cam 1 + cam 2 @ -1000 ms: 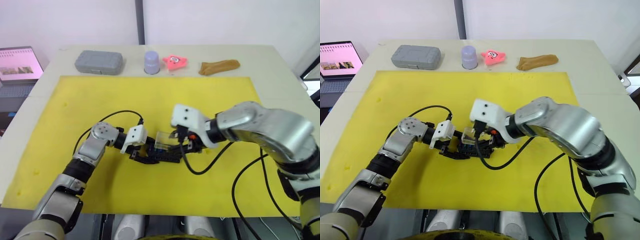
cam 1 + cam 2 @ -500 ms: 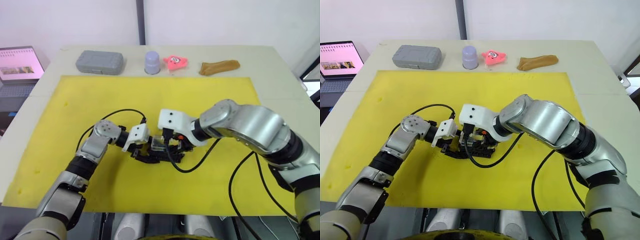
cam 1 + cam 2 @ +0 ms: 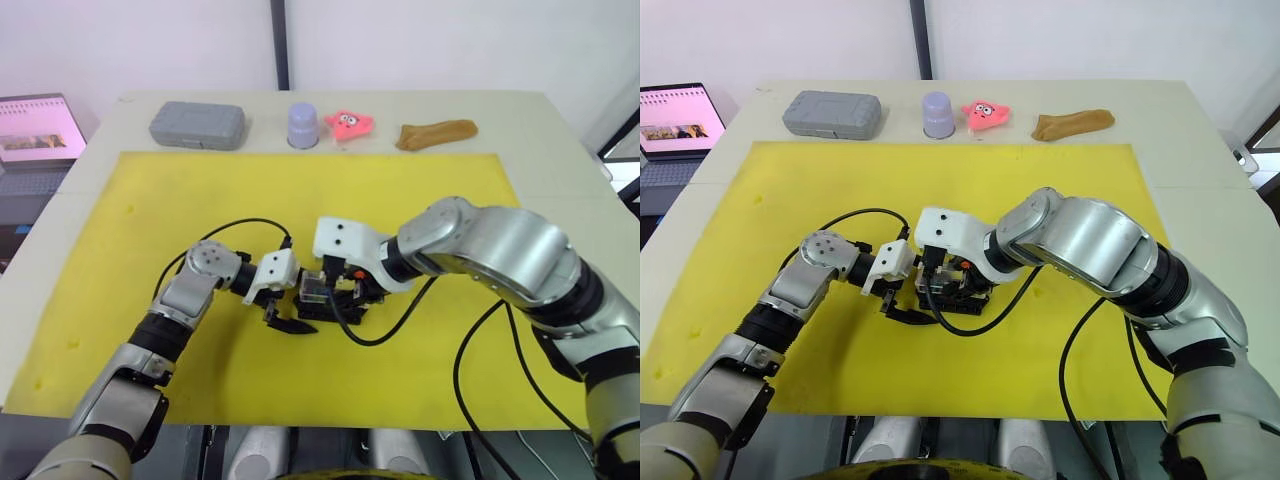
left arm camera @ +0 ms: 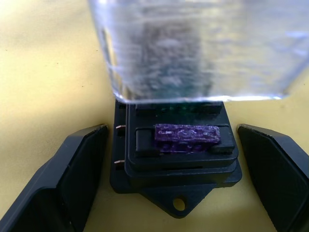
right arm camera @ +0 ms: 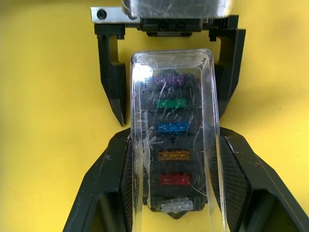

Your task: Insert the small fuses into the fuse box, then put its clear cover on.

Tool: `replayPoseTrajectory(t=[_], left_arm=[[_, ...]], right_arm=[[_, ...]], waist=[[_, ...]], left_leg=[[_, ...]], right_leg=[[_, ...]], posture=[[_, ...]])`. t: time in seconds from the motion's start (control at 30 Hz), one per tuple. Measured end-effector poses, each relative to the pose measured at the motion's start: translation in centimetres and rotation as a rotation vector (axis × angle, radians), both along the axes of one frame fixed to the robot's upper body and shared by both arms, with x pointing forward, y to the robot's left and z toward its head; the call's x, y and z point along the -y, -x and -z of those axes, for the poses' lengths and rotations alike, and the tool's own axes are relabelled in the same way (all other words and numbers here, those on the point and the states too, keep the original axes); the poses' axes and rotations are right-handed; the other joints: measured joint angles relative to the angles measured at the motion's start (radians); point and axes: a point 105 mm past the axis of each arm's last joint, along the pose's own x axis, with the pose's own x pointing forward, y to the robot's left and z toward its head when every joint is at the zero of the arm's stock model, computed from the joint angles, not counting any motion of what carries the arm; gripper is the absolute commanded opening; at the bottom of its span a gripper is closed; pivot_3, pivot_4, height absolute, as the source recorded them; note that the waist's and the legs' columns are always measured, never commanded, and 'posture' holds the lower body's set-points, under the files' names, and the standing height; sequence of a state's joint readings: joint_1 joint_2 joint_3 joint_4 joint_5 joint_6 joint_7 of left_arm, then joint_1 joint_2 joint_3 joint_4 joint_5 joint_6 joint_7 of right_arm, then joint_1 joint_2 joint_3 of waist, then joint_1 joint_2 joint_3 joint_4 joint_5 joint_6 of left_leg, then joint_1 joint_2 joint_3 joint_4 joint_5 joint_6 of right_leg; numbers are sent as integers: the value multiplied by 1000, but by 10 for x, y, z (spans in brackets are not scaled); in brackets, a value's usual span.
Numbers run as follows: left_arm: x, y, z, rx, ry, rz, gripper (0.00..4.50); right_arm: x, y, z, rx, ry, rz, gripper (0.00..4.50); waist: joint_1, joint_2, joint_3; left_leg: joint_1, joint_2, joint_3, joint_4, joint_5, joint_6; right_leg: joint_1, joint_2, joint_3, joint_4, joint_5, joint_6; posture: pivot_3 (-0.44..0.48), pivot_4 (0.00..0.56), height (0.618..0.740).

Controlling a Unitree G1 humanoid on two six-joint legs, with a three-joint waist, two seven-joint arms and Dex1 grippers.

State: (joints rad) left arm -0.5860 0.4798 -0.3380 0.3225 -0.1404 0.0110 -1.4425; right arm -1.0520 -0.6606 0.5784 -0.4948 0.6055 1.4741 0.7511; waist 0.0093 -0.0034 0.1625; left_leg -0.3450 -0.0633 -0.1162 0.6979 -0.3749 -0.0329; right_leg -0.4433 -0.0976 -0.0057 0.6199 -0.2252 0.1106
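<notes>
Placement: since all six fuses sit in a row in the box, we judge only the cover step is left
Box: it rests on the yellow mat mid-table, between our two grippers, so one can steady it while the other caps it
Cover: we hold it over the box, lined up along its length; it looks partly down, with the purple fuse end not yet enclosed, though we cannot tell if any edge has seated
Right gripper: its fingers are closed onto the cover's long sides, pinching it from the near end
Left gripper: its fingers are spread wide, one on each side of the box end, apart from it and holding nothing; we judge they stand as a guard against the box sliding
</notes>
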Motion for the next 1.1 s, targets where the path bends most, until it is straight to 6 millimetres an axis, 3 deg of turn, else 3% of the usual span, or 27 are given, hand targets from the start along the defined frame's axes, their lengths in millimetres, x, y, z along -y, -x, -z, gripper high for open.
replayPoseTrajectory(t=[1.1], left_arm=[[-3,-2,0,-18,16,-46,4462]], right_arm=[[-3,-7,24,-5,38,-10,1693]], waist=[[-6,0,0]], left_leg=[[0,0,0,1,0,0]], right_leg=[[0,0,0,2,0,0]], posture=[[0,150,740]])
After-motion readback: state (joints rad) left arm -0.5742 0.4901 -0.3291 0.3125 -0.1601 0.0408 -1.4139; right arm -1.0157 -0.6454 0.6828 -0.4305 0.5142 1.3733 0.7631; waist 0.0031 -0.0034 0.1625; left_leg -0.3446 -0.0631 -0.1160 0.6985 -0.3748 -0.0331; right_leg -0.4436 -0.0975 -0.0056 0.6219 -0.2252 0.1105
